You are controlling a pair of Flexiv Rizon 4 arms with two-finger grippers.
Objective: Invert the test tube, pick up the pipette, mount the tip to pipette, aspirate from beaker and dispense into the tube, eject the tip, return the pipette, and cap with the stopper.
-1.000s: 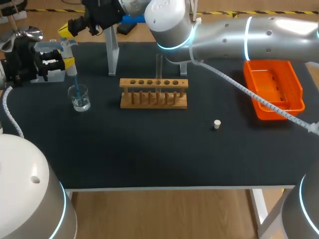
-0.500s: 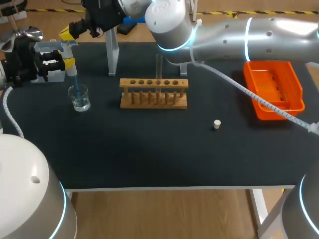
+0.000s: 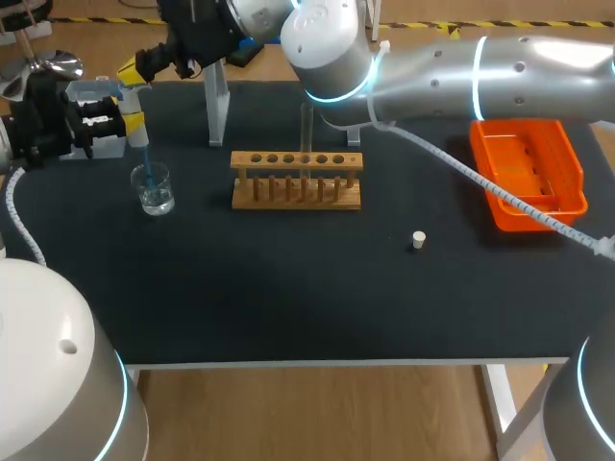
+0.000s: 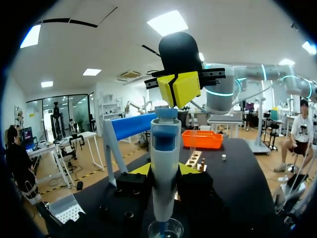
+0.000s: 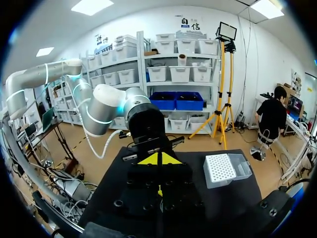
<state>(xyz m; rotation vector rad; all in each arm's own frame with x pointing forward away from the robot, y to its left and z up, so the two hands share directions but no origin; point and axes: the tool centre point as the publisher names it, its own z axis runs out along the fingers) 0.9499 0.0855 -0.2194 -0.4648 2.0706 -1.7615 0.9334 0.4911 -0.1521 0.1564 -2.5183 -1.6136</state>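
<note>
- Three steps appear done, judging by the layout: the test tube (image 3: 307,128) stands mouth-up in the wooden rack (image 3: 296,181), the pipette (image 4: 165,158) is picked up, and its blue tip (image 3: 146,161) is mounted and reaches down into the beaker (image 3: 154,189)
- Step in hand: aspiration, most likely
- Left gripper (image 4: 164,170): clenched on the pipette body, holding it upright over the beaker
- Right gripper (image 4: 180,89): fingertips pressed together, grasping nothing, directly above the pipette's top; contact cannot be confirmed
- Remaining: dispense into the tube, eject the tip, return the pipette, fit the stopper (image 3: 417,239), which lies on the table well apart from the rack
- Count: one pipette, one tip, one beaker, one test tube, one rack, one stopper, one orange tray (image 3: 527,173)
</note>
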